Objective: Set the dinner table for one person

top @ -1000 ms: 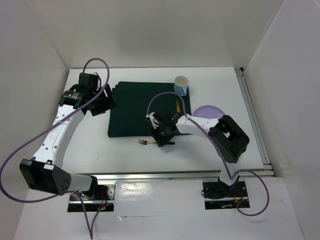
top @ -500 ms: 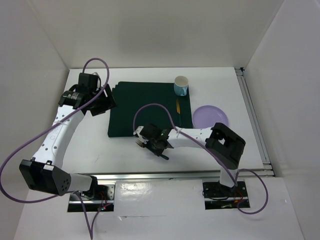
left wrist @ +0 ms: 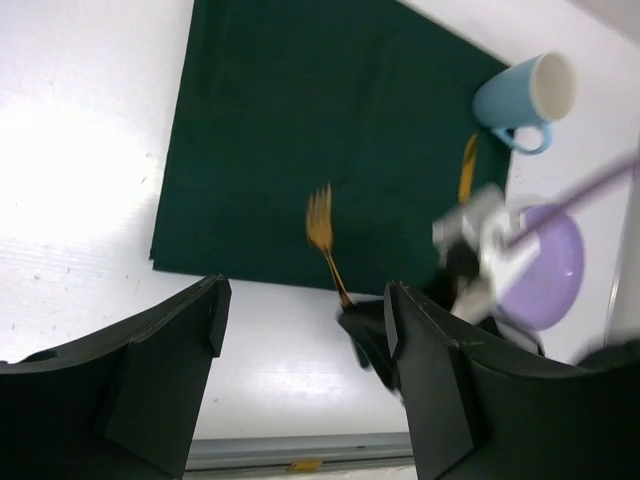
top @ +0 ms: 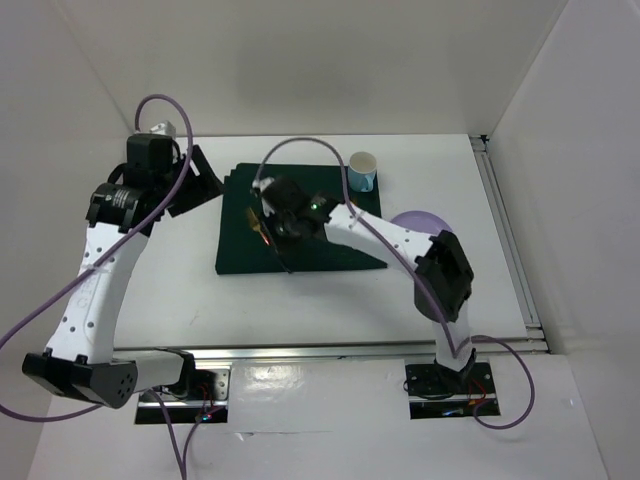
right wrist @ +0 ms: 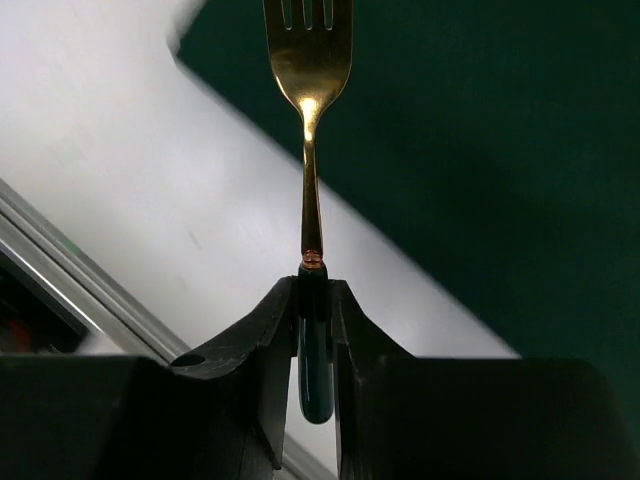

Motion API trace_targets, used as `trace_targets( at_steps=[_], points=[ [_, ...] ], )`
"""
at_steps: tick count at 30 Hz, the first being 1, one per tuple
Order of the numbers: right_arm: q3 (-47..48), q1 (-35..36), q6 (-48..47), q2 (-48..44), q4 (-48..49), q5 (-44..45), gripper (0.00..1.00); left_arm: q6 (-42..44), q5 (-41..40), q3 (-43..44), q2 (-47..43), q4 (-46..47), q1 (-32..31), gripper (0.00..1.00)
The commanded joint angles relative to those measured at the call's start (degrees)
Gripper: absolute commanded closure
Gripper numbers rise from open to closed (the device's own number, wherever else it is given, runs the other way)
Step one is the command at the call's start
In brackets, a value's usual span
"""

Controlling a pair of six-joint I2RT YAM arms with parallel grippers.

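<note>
Pinching fork (right wrist: pixel 308 60) by its handle in right gripper (right wrist: pixel 313 300), over mat (right wrist: pixel 480 150); holding left gripper (left wrist: pixel 305 305) spread above surface (left wrist: pixel 80 150).

From where I stand I count one white table (top: pixel 170 300) and one dark green mat (left wrist: pixel 280 120). There is one blue mug (left wrist: pixel 525 95), one purple plate (left wrist: pixel 555 270), one gold fork (right wrist: pixel 308 60) and one more slim gold utensil (left wrist: pixel 468 168) whose kind I cannot make out. Robot arms number two, the left arm (top: pixel 95 270) and the right arm (top: pixel 390 235), with one purple cable apiece.
</note>
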Motion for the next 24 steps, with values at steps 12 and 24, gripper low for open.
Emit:
trace_targets(
  at_steps=[12,24],
  points=[
    [28.01,-7.6,33.41,26.81,17.61,-6.42,1.0,-1.53,0.54,3.45,-3.15,0.0,0.51,0.2],
    [35.15,-7.51,39.39,37.64,17.37,-0.7,1.0,-0.48,2.92,0.55,-4.2,0.0,0.51,0.2]
  ],
)
